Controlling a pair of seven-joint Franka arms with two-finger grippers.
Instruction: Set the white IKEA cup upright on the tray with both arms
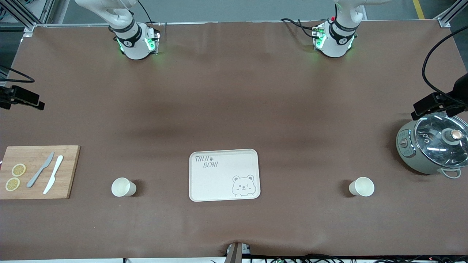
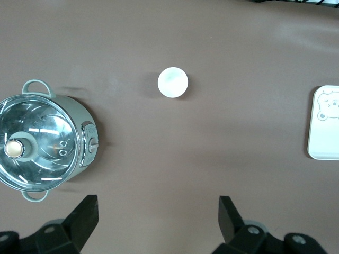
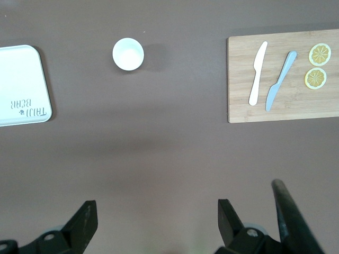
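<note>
Tray seen flat on brown counter, midway between two white cups. One cup upright toward right arm's end, beside bamboo board with two knives and lemon slices. Other cup upright toward left arm's end, near lidded pot. Left claw spread wide, nothing held, raised over counter. Right claw likewise spread, nothing held. Both arms waiting.

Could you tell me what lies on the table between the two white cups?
Only the cream tray lies between the two white cups, with bare brown tablecloth on either side of it, as the front view shows.
</note>
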